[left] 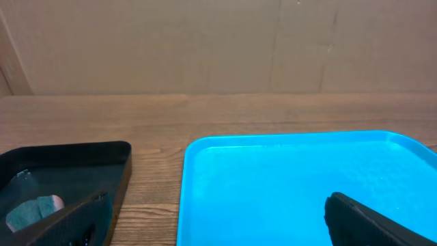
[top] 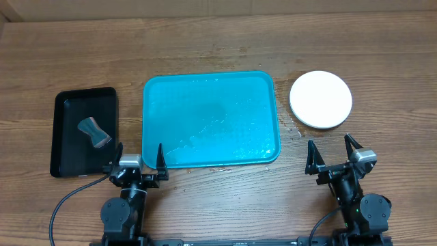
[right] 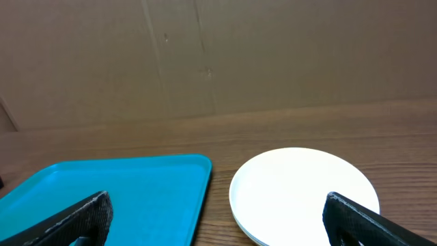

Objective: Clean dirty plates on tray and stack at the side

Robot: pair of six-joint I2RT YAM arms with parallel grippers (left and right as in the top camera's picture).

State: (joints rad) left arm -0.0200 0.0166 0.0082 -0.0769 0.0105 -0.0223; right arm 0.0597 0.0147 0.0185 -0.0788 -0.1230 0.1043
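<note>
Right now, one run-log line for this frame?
tray: no plates, wet | white plate: on table, right of tray | left hand: open, empty | right hand: open, empty

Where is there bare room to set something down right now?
The tray is bare, only wet. Free table: the wide strip behind everything and the patch right of the white plate. The gap between tray and plate is narrow. The black tray holds a grey object. Crowded: the front edge, where the open left gripper and right gripper sit.

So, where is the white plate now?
In the overhead view the white plate sits on the wooden table, just right of the turquoise tray, ahead of the right claw.
</note>
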